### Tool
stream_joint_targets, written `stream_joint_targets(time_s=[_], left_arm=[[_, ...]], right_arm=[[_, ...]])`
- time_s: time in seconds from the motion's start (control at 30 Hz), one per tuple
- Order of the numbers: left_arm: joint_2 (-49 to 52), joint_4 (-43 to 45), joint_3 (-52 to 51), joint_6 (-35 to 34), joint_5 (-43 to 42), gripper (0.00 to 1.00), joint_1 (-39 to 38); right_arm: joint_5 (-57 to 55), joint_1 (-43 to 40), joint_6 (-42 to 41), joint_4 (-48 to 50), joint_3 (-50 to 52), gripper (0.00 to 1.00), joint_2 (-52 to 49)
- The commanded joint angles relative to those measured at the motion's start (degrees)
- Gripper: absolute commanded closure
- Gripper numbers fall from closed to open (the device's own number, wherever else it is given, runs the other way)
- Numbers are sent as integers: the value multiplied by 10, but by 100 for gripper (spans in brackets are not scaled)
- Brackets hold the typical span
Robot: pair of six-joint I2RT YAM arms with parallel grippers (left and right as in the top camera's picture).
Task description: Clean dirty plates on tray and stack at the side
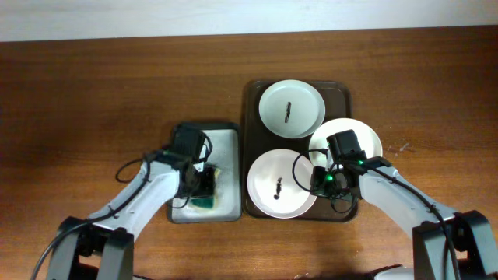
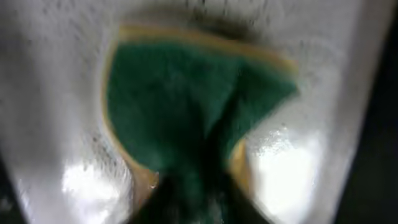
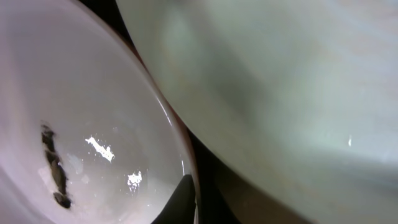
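Observation:
A brown tray [image 1: 250,117] holds three white plates. The far plate [image 1: 299,97] and the near plate [image 1: 268,167] each carry a dark smear. The third plate [image 1: 366,134] looks clean and overhangs the tray's right edge. My right gripper [image 1: 320,183] straddles the near plate's right rim. In the right wrist view one finger [image 3: 186,202] lies inside that plate [image 3: 93,93], pinching the rim, and the clean plate [image 3: 280,81] is beside it. My left gripper [image 1: 204,188] is shut on a green and yellow sponge [image 2: 186,93], which creases between the fingers.
The sponge lies in a small wet white tray [image 1: 226,140] left of the brown tray. A bare wooden table [image 1: 93,93] stretches to the left and right. A white wall edge runs along the back.

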State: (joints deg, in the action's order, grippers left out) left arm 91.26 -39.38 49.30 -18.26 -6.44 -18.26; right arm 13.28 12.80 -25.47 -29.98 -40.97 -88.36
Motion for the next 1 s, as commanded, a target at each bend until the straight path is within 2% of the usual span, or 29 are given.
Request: stream_joint_targets(time_s=[0.0,0.07,0.17,0.27,0.33,0.47,0.7,0.87,0.97], left_arm=[[-2,35,-35,-2,-1,100,-1],[-3,23,-22,-1,0,100,0],[-24,-61,66,6,-23,100,-1],[-47,-109,163,14,-127,100,-7],[-47,-81,180,9,-186,100,-25],[-12,7,175,-42,-186,100,-107],[179,142,175,-177,-173,100,-239],[263,136,175,-195,-168,100,-241],[262,50,181,-195,-57,100,-225]], right_arm=[[-28,3,1,-6,7,93,-8],[-28,3,1,-7,7,93,-9],[-28,3,1,-6,7,94,-8],[-28,3,1,-7,7,96,-8],[-27,3,1,-7,7,96,-9],[-24,3,1,-6,7,96,-8],[-24,3,1,-7,7,96,-9],[-23,3,1,-7,7,96,-9],[-23,3,1,-7,7,96,-9]])
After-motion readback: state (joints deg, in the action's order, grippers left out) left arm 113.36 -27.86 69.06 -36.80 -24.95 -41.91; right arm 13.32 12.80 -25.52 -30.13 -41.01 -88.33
